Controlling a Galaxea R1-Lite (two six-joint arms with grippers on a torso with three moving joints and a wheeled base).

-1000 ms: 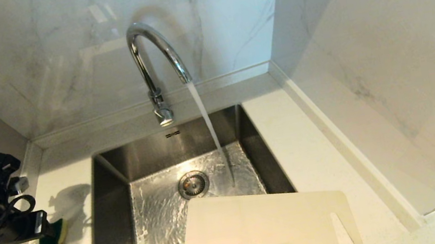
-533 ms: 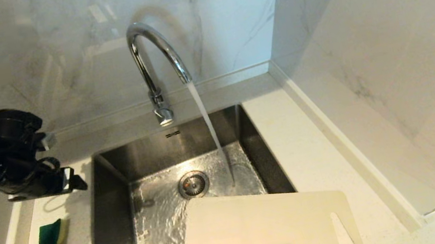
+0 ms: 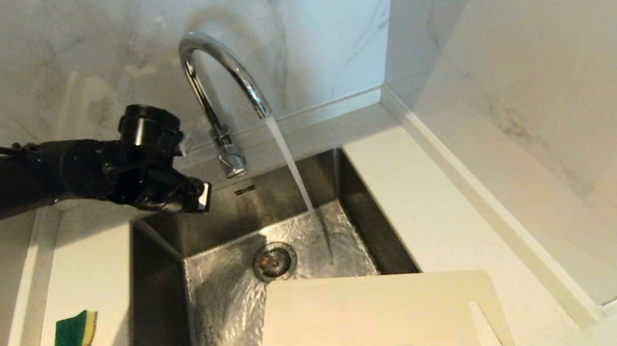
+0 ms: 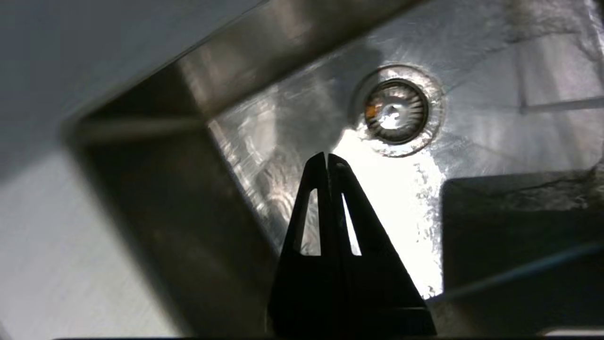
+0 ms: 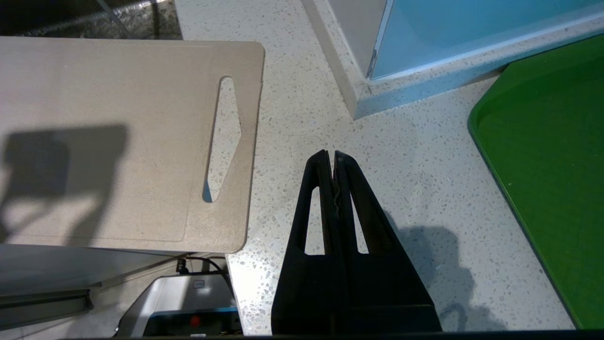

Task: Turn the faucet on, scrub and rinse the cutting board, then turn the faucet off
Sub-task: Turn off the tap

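The faucet (image 3: 219,81), a polished chrome gooseneck with a high arched spout and a small lever knob low on its stem, is mounted on the ledge behind the sink (image 3: 162,272); a smooth stream of water (image 3: 295,175) is seen falling from the spout onto the rippled, brushed-steel basin floor beside the round ribbed drain strainer (image 3: 274,261). The cutting board (image 3: 372,331), a flat cream-white matte rectangle with rounded corners and a narrow slot handle, is laid across the sink's near edge and the speckled stone counter (image 3: 433,208). The left gripper (image 3: 201,196), black and tapered, is held over the sink's rear left corner, just beside the faucet's knob, its fingers pressed together on nothing; the right gripper (image 5: 330,156) is held above the counter near the board's slotted edge, fingers likewise pressed together and empty. A green-and-yellow sponge (image 3: 72,343) is seen lying on the counter left of the sink; a green tray (image 5: 547,156) is seen at the far right.
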